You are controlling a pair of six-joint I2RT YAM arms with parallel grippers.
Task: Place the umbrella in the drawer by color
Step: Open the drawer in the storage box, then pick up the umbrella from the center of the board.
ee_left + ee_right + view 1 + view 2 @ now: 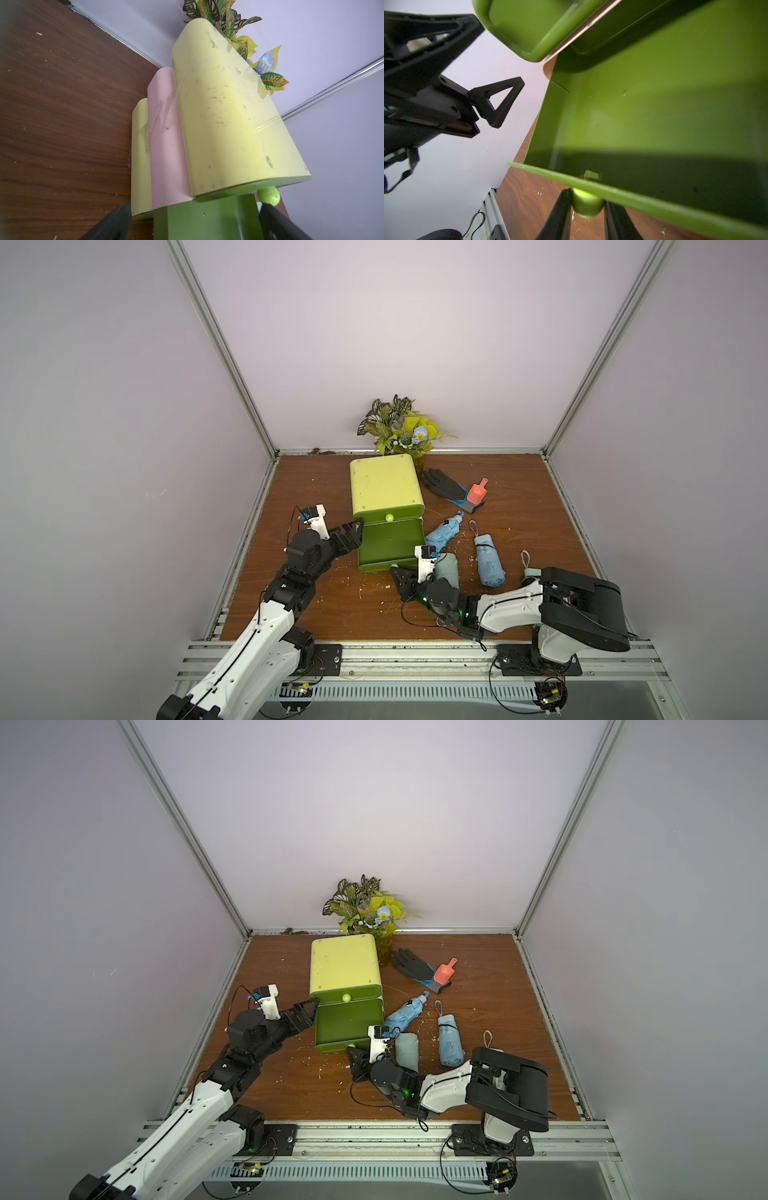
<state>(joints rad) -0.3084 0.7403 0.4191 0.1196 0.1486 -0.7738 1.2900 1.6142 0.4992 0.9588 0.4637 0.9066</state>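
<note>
Right gripper [586, 201], at 6 o'clock of the drawer [388, 543]: fingers narrow, pinched on the knob [586, 207]. The green drawer stands pulled out; nothing shows inside it.

Green umbrella [449, 572]: on the table [332, 614], at 4 o'clock of the drawer front, just beside your right wrist. Not held. It is pale sage, so I judge it the match for this drawer.

Left gripper [356, 533]: fingers wide, holding nothing, at 9 o'clock of the drawer by the cabinet [384, 485] side. Whether it touches, I cannot tell.

Blue umbrella [489, 562]: 3 o'clock of the green one, apart from it. Second blue umbrella [442, 534]: 3 o'clock of the drawer, close to its wall.

Far end: glove [442, 485] and scoop [477, 490] at 2 o'clock of the cabinet, plant [399, 427] at 12.

Watch for:
- Pull further and the drawer may leave its slot, or the cabinet may slide toward you, since your left fingers clamp nothing.
- Swing right after letting go and your wrist may shove the green umbrella, it lies that close.
- Pale tones sit near each other, so a blue one could be picked by mistake.
- An umbrella laid across the rim would likely block closing.
</note>
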